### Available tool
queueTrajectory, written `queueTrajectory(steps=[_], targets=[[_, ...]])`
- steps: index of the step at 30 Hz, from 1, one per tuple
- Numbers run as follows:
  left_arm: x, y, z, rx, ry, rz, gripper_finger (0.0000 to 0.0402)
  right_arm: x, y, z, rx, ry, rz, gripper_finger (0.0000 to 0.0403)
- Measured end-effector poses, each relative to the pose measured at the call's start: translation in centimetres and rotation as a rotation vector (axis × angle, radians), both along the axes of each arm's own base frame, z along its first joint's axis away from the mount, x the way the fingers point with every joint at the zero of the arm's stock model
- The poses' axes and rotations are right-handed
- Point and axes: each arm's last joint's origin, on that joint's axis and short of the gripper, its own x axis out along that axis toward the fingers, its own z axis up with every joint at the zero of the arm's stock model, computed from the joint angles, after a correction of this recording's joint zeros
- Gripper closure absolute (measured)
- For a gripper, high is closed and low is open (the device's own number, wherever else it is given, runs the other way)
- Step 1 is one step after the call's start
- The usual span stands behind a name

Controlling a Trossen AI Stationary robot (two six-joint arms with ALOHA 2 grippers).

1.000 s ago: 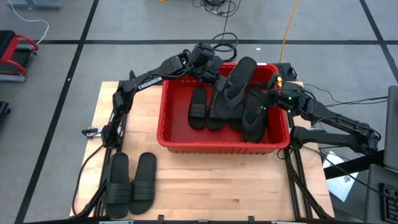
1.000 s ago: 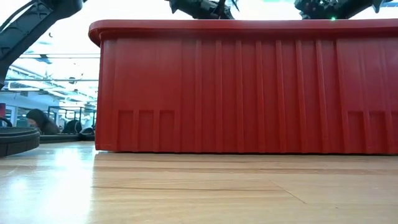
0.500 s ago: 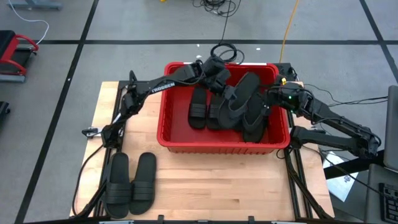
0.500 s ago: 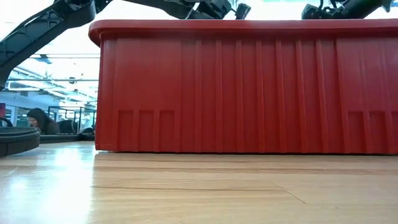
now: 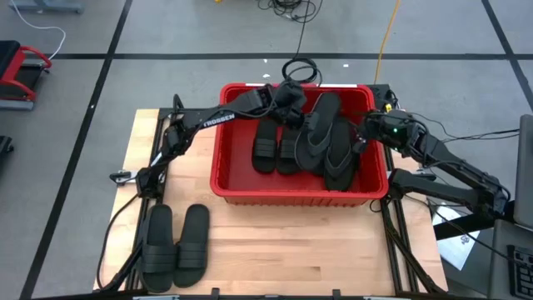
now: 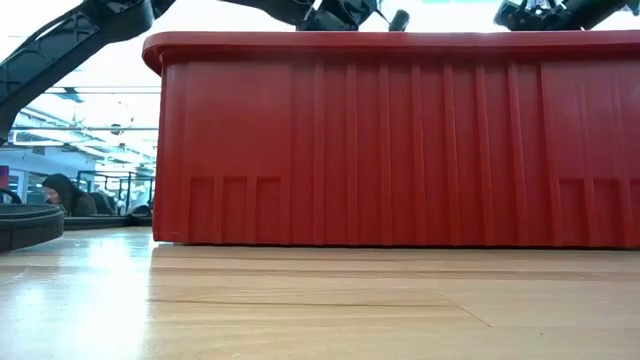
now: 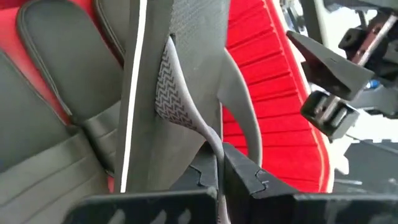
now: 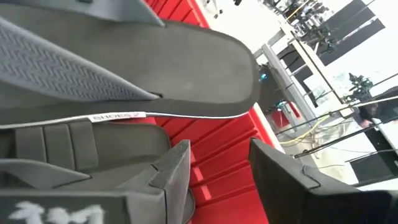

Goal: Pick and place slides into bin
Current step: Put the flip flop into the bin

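Left gripper [image 5: 293, 107] over bin [image 5: 225, 179], fingers pinched on flip-flop [image 5: 313, 133] strap. Right gripper [image 5: 366, 137] at bin's right rim, fingers spread, empty. Flip-flop likely light, floppy; strap best hold. Two slides [image 5: 175, 244] wait on table [image 5: 275, 250].

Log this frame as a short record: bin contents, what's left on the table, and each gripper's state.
bin: several slides inside
left gripper: over the bin, shut on flip-flop by its strap
right gripper: open, at the bin's right wall, holding nothing
on table: two slides, side by side near the front left corner
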Motion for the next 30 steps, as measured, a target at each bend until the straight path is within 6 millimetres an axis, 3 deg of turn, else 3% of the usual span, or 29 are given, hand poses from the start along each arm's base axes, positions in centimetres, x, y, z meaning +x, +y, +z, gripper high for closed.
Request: queueTrajectory(steps=[4, 9, 15, 30], targets=[[0.3, -0.7, -0.2, -0.022, 0.016, 0.059, 0.0402, -0.3, 0.2, 0.2, -0.008, -0.020, -0.001, 0.0248], [0.9, -1.7, -2.7, -0.072, 0.056, 0.125, 0.0402, -0.6, 0.5, 0.5, -0.015, -0.045, 0.028, 0.0248], [2.1, -2.4, -5.0, -0.146, -0.031, 0.166, 0.0401, -0.9, 0.8, 0.7, -0.040, -0.050, 0.057, 0.0248], [2.1, -2.2, -5.2, -0.245, -0.024, 0.342, 0.0401, -1.3, 1.1, 0.9, -0.081, -0.034, 0.076, 0.0248]])
